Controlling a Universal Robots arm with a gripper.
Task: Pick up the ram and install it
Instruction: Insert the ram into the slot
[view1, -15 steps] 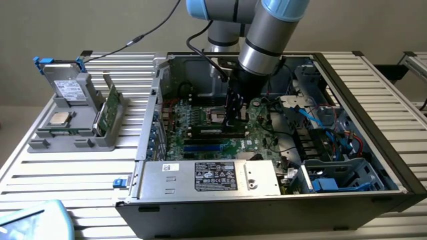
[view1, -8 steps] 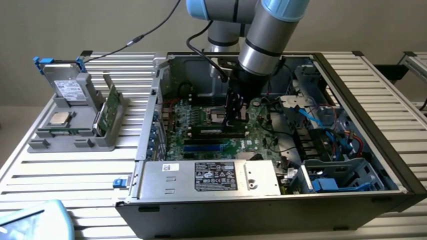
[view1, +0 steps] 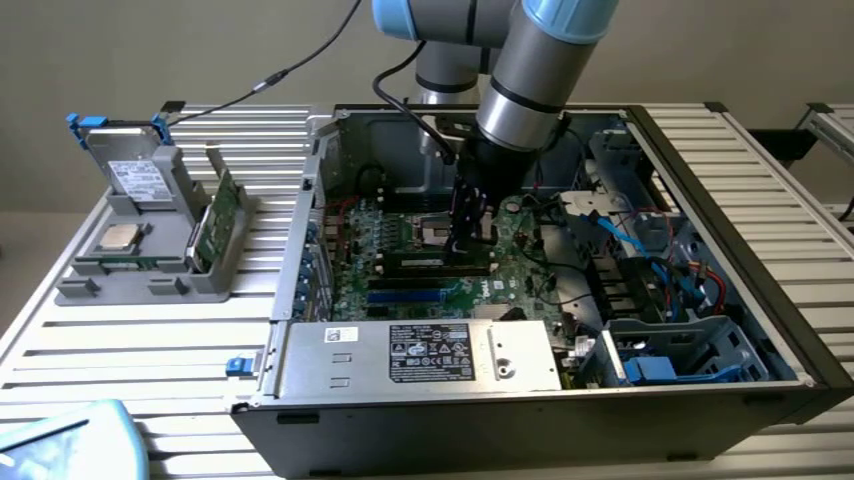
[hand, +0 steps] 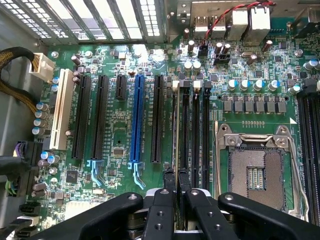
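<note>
The open black metal computer case (view1: 747, 330) holds a green motherboard (hand: 120, 145). Over its black memory slots (hand: 195, 125) the black two-fingered gripper (hand: 175, 176) stands nearly closed, pinching the ram (hand: 176, 125), a thin green stick seen edge-on, seated along one slot beside the empty processor socket (hand: 255, 172).

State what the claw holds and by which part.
The claw holds the ram by its top edge, near the middle, edge-on above the motherboard slots.
</note>
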